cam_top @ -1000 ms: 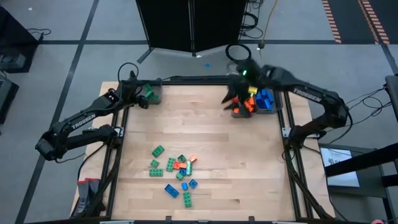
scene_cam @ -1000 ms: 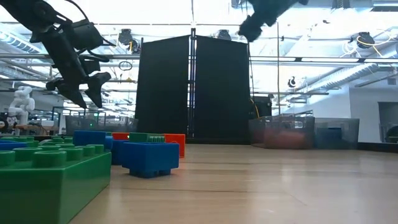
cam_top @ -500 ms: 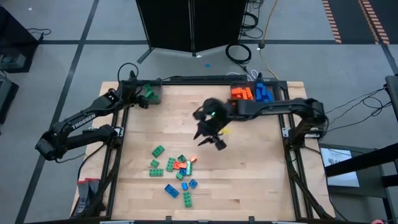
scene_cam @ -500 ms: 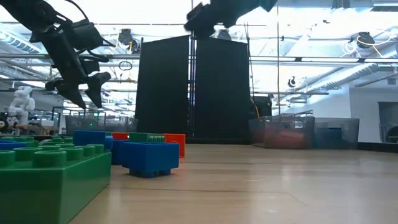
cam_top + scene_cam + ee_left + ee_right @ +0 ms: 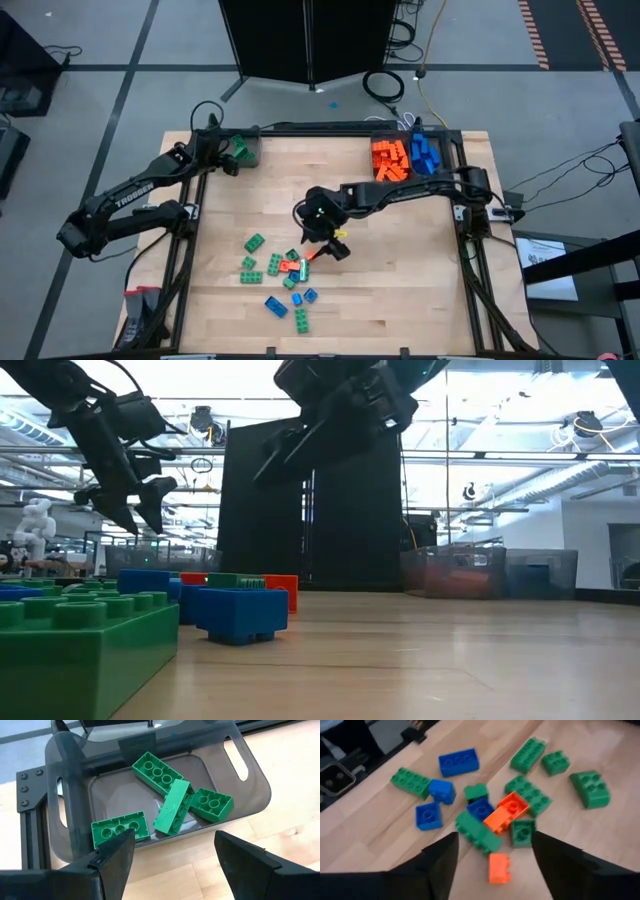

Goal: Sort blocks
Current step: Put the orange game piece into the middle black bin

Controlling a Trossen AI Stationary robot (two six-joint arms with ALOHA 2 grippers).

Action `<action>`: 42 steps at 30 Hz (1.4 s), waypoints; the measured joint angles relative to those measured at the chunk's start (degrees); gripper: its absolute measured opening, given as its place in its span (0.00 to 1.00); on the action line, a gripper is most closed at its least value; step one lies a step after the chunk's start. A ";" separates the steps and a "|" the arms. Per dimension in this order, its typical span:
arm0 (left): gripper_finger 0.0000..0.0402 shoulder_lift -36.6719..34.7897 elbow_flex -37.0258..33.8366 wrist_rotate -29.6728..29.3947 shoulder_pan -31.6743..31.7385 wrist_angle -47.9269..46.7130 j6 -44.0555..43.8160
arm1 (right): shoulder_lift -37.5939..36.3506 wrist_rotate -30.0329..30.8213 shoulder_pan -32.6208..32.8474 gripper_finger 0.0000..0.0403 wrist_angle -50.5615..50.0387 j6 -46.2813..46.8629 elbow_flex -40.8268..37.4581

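**Right arm poised over the loose pile, ready for another pick**

The right pincer (image 5: 322, 232) hangs spread open and empty over the far edge of the loose blocks (image 5: 280, 272) scattered on the wooden surface (image 5: 400, 290). In the right wrist view its two dark fingers (image 5: 440, 857) frame an orange block (image 5: 505, 813) lying among green and blue ones, with a second orange piece (image 5: 499, 868) just beside it. The left pincer (image 5: 222, 152) waits open and empty above a grey bin (image 5: 75, 805) at the far left corner, which holds four green blocks (image 5: 170, 806). At the far right corner, two more bins hold orange blocks (image 5: 390, 160) and blue blocks (image 5: 424, 156).

The step in hand appears to be the approach for a fresh pick; sorting looks well advanced but roughly a dozen pieces remain. The next move probably calls for lowering the fingers astride one block, likely the orange one, without nudging its touching neighbours, then closing.
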 joint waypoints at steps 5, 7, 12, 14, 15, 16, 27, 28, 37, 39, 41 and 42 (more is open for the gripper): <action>0.69 0.02 0.00 0.00 -0.01 0.04 -0.02 | 1.07 1.07 -0.01 0.72 1.06 0.22 0.02; 0.69 0.02 0.00 0.00 -0.02 0.05 -0.02 | 1.83 2.30 0.03 0.73 0.48 0.25 -0.08; 0.69 0.08 0.00 0.00 0.00 0.07 0.02 | 5.38 2.85 0.53 0.73 3.19 2.00 -0.07; 0.69 0.11 0.00 0.01 -0.02 0.02 0.04 | 6.75 3.14 0.74 0.73 3.79 2.96 -0.07; 0.69 0.12 0.00 0.00 -0.02 0.07 0.04 | 7.52 3.07 0.75 0.73 3.89 3.42 -0.07; 0.69 0.13 0.00 0.00 0.00 0.06 0.05 | 8.31 3.02 0.74 0.73 4.22 3.97 -0.07; 0.69 0.13 0.00 0.00 0.00 0.04 0.10 | 13.85 6.29 0.73 0.63 4.45 6.62 0.06; 0.69 0.13 0.00 0.00 -0.01 0.05 0.11 | 13.85 7.16 0.75 0.59 3.98 6.59 0.13; 0.69 0.13 0.00 0.00 0.00 0.06 0.13 | 13.68 10.33 0.54 0.18 3.20 7.99 0.13; 0.69 0.13 0.00 0.00 0.00 0.07 0.13 | 13.15 10.22 0.29 0.18 2.56 9.79 0.07; 0.69 0.13 0.00 0.00 0.00 0.07 0.14 | 11.98 10.29 -0.18 0.18 0.92 10.34 -0.05; 0.69 0.13 0.00 0.00 0.00 0.07 0.13 | 11.03 10.47 -0.61 0.18 -0.52 10.31 -0.15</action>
